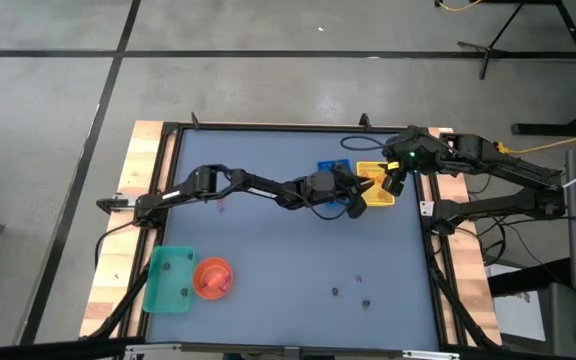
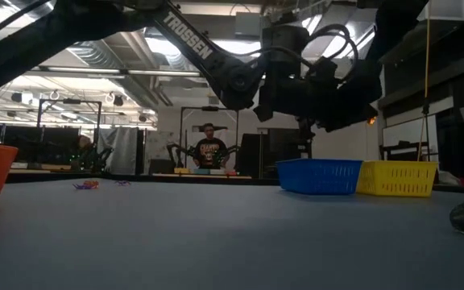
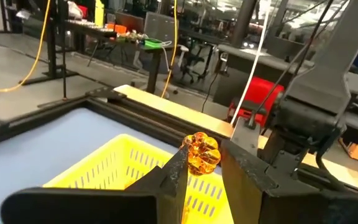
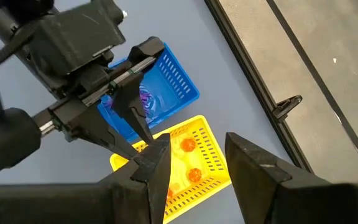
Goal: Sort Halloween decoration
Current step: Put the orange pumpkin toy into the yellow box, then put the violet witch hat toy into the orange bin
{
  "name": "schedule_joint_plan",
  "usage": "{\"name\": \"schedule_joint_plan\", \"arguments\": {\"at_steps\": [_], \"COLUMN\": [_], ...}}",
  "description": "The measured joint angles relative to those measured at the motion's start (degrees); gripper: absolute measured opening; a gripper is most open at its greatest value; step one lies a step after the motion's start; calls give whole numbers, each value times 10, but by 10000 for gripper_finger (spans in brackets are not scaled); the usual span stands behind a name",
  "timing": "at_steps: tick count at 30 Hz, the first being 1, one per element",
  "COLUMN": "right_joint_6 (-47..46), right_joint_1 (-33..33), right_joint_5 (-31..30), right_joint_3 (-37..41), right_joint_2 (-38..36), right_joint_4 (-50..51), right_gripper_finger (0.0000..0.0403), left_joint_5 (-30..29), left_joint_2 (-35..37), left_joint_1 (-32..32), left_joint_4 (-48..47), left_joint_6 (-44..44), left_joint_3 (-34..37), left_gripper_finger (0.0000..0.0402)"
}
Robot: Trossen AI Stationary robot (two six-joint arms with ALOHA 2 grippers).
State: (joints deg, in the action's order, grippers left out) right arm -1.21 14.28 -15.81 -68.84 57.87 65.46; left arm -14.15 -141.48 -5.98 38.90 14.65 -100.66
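Directly between the left gripper's (image 3: 204, 177) fingertips sits an orange decoration piece (image 3: 201, 153), round and lobed like a small pumpkin; jaws narrowed onto it, pinching both sides. No long axis to read on it, so no pointing direction can be given. Just below and ahead of the fingers lies the yellow tray (image 3: 114, 165), the held piece hanging over its near end. Beside the gripper, on its other flank, the blue tray (image 4: 166, 81) touches the yellow one; purple pieces (image 4: 146, 99) lie inside it. At least three more orange pieces (image 4: 190, 159) rest on the yellow tray's floor, under the left gripper's fingers. The right gripper (image 4: 197, 165) hovers above the yellow tray, jaws parted, nothing between them. Farther off, a few dark pieces (image 1: 351, 292) lie scattered on the table (image 1: 288, 250). Farthest from the tool stand the green tray (image 1: 168, 280) and orange bowl (image 1: 212, 277), touching.
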Motion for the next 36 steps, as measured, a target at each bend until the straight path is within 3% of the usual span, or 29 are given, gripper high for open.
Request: {"name": "schedule_joint_plan", "arguments": {"at_steps": [7,19,36], "right_joint_6": [0,0,0], "right_joint_1": [0,0,0], "right_joint_5": [0,0,1], "right_joint_3": [0,0,0], "right_joint_2": [0,0,0], "right_joint_4": [0,0,1], "right_gripper_finger": [152,152,152], "left_joint_5": [1,0,10], "left_joint_2": [0,0,0], "left_joint_1": [0,0,4], "left_joint_4": [-9,-9,-9], "left_joint_6": [-3,-3,2], "left_joint_3": [0,0,0], "left_gripper_finger": [85,173,178]}}
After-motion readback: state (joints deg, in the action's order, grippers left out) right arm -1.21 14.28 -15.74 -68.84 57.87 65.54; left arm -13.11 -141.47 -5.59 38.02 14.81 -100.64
